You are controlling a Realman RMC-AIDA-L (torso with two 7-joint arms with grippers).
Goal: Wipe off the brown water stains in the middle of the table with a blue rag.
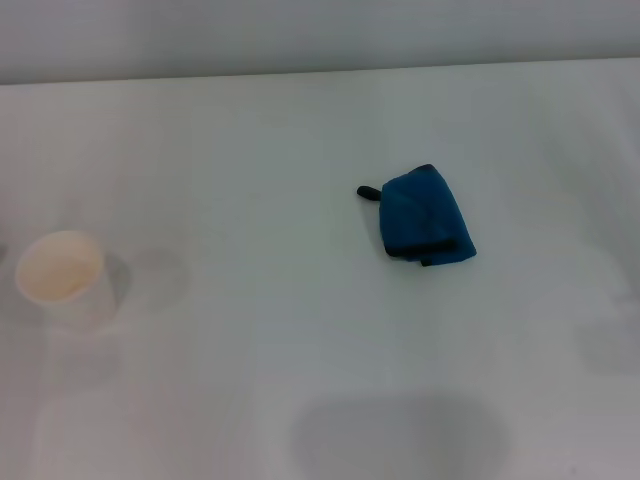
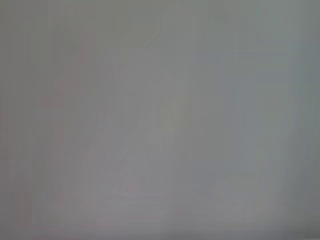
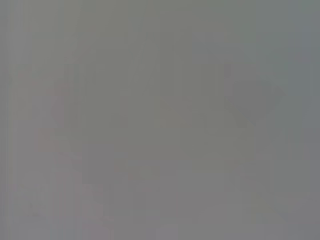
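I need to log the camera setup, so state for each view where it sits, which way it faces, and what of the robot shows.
Head view: on the robot's head, facing forward and down at the table, with the blue rag right of centre and a white paper cup at left; no arm or gripper shows.
Left wrist view: on the left wrist; only featureless grey, nothing recognisable.
Right wrist view: on the right wrist; the same blank grey.
Shared: nothing identifiable appears in two views.

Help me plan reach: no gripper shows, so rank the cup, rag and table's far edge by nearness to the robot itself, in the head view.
1. The cup, on the left, nearest the robot.
2. The rag, right of centre, farther back.
3. The table's far edge, at the back.
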